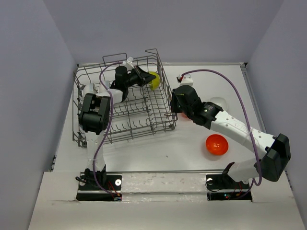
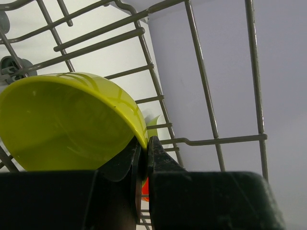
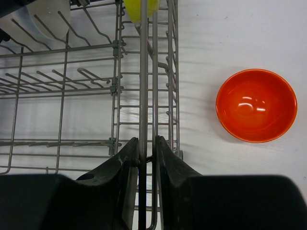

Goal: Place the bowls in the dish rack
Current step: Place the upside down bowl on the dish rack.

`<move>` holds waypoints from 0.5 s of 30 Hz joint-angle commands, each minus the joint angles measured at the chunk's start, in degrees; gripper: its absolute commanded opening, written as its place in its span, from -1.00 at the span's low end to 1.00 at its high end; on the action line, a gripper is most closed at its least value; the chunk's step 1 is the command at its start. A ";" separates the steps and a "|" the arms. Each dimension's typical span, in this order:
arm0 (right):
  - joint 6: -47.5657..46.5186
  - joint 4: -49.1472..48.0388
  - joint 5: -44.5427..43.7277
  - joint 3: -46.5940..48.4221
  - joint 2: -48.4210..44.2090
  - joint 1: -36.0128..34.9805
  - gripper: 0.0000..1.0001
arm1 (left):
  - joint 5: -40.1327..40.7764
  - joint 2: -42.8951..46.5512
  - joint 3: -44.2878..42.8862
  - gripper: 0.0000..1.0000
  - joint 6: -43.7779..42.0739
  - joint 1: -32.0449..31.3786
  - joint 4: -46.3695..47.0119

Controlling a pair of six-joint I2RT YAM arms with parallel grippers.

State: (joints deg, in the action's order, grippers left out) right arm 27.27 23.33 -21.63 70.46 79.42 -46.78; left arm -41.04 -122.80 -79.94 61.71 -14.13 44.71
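Left claw: my left gripper (image 2: 144, 149) is pinched on the rim of the yellow-green bowl (image 2: 67, 124), which is tilted inside the dish rack (image 1: 165, 91) at its far right corner.
Right claw: my right gripper (image 3: 147, 146) is squeezed onto a wire of the rack's right wall.
Other bowls: an orange bowl (image 1: 216, 144) sits upright on the table, well apart from the rack.
Surface: white table (image 1: 158, 151), glossy, with faint wire shadows.
Room: plain grey-lilac walls (image 1: 182, 28) on three sides.
Hard to make out: a white bowl (image 3: 43, 19) in the rack is cut off by the frame edge. A pale bowl (image 1: 218, 103) barely shows against the table beyond my right arm.
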 commanded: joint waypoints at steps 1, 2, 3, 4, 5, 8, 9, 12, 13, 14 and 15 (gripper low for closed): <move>2.62 -1.27 4.14 -0.41 1.35 -0.32 -0.96 | 0.08 4.06 1.01 -0.91 -1.86 0.33 2.40; 2.62 -1.27 4.14 -0.49 1.35 -0.32 -0.96 | -0.01 4.15 1.10 -0.90 -1.86 0.33 2.31; 2.53 -1.27 4.14 -0.49 1.35 -0.32 -0.96 | 0.08 4.24 1.19 -0.89 -2.03 0.42 2.31; 2.53 -1.27 4.22 -0.49 1.35 -0.32 -0.96 | 0.25 4.33 1.19 -0.87 -2.04 0.42 2.14; 2.62 -1.18 4.23 -0.49 1.35 -0.32 -0.95 | 0.34 4.41 1.28 -0.81 -2.30 0.51 2.05; 2.62 -1.27 4.14 -0.67 1.35 -0.32 -0.93 | 0.52 4.94 1.19 -0.78 -3.09 0.51 0.65; 2.62 -1.27 4.14 -0.67 1.35 -0.32 -0.92 | 0.61 5.12 1.10 -0.78 -3.35 0.51 0.38; 2.62 -1.27 4.14 -0.67 1.36 -0.32 -0.89 | 1.39 5.73 1.02 -0.69 -4.49 0.68 -1.29; 2.62 -1.27 4.14 -0.67 1.35 -0.32 -0.89 | 1.48 5.91 1.02 -0.66 -4.76 0.68 -1.73; 2.53 -1.27 4.22 -0.76 1.35 -0.32 -0.87 | 1.57 6.26 0.93 -0.61 -5.37 0.68 -2.51; 2.44 -1.27 4.14 -0.76 1.35 -0.32 -0.87 | 1.57 6.35 0.75 -0.60 -5.72 0.77 -2.96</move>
State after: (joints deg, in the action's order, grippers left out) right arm 27.27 23.31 -21.63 70.46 79.42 -46.78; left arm -40.21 -121.71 -79.29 59.11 -14.04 42.96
